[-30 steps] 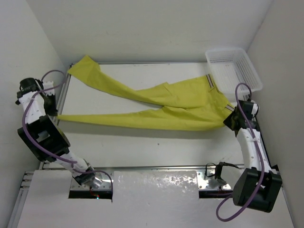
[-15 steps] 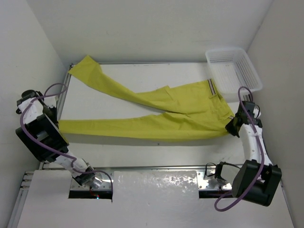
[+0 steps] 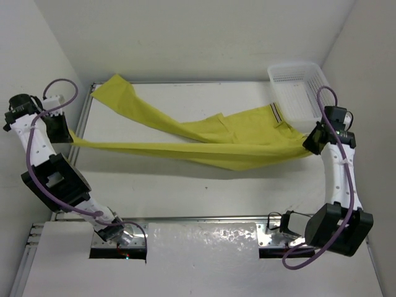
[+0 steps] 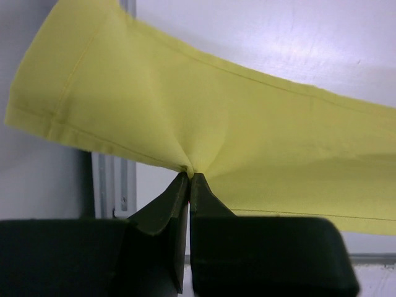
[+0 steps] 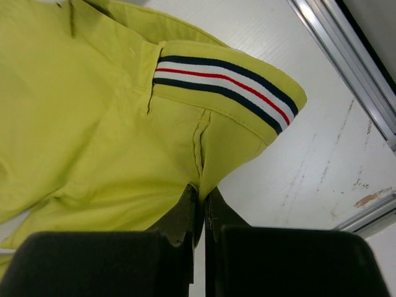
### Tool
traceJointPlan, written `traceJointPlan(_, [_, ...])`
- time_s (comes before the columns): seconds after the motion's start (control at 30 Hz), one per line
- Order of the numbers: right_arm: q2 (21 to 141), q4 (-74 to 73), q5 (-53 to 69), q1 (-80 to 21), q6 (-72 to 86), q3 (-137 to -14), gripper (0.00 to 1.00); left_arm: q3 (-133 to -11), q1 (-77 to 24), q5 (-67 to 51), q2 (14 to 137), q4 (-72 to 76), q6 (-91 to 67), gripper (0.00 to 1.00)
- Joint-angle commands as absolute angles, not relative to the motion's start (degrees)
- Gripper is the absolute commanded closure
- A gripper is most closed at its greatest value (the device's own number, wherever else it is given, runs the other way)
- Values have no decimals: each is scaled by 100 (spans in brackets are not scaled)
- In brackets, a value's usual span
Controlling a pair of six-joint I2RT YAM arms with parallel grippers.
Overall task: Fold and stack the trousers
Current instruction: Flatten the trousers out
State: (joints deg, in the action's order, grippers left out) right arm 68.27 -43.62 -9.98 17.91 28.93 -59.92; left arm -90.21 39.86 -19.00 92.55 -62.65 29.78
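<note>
The mustard yellow-green trousers (image 3: 216,139) are spread across the white table (image 3: 185,185), with the waist at the right and the legs running to the left. The near leg is held stretched between the two grippers and is raised off the table top, so that a shadow is cast below it. The far leg is laid slantwise toward the far left corner, where its cuff reaches the rail at the table's edge.

The left gripper (image 4: 189,180) is closed tight on the cuff end of the near leg, at the left edge of the table. In the left wrist view its fingers are pressed together with a pinch of cloth gathered between the tips, and the hem is fanned out to the left of the pinch.

The right gripper (image 5: 201,197) is likewise closed on the waist end, at the right side of the table. In the right wrist view the cloth is pinched just below a turned-over corner of the waistband, on which the striped trim (image 5: 226,83) of dark blue, white and red is shown.

A white plastic basket (image 3: 304,90) is set at the far right corner, just beyond the waistband; whether the two touch cannot be told
</note>
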Motion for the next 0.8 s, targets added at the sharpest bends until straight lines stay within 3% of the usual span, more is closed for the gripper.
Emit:
traceJointPlan(0.0, [7005, -4534, -1565, 1969, 2652, -5769, 100, -8484, 4166, -1231, 9080, -5722, 3217, 100])
traceJointPlan(0.17, [6234, -4079, -1890, 2608, 3662, -4178, 100, -7174, 4210, 312, 8693, -5354, 3725, 100])
traceJointPlan(0.3, [6275, -3947, -1829, 3339, 4043, -3184, 100, -6208, 4359, 817, 8692, -5308, 3990, 100])
traceJointPlan(0.5, [6583, -3788, -1634, 3437, 4254, -3102, 95, -5818, 4482, 1256, 8806, -5528, 4385, 79])
traceJointPlan(0.63, [6601, -3955, -1959, 3445, 4123, -3427, 92, -6063, 4667, 1774, 9061, -6167, 4885, 58])
traceJointPlan(0.77, [6609, -3877, -1951, 3445, 3973, -3586, 90, -7090, 4834, 1680, 9237, -6328, 4896, 56])
